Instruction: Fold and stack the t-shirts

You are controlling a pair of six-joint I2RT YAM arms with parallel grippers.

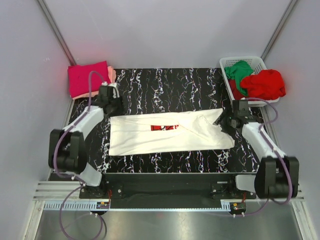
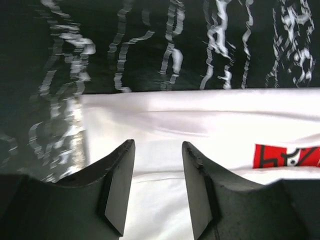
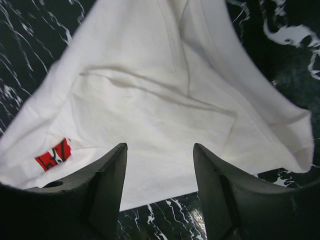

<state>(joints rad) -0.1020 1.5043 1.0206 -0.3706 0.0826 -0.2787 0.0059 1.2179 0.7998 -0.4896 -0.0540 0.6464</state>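
Table: black, white-veined marble-pattern table (image 1: pixel 165 82).
White tee: white cotton t-shirt (image 1: pixel 150 142) with a red square print (image 1: pixel 164 128), spread flat and partly folded across the table's middle, stopping short of the left and right edges.
Basket: white slatted plastic basket (image 1: pixel 227 62) at the far right corner, holding a crumpled red tee (image 1: pixel 265 84) and a green tee (image 1: pixel 237 70).
Folded stack: magenta tee (image 1: pixel 87 79) over a salmon-pink tee (image 1: pixel 111 74), at the far left corner.
Left hand (image 2: pixel 158 145): fingers spread, empty, over the shirt's left end.
Right hand (image 3: pixel 159 147): fingers spread, empty, over the shirt's right end.
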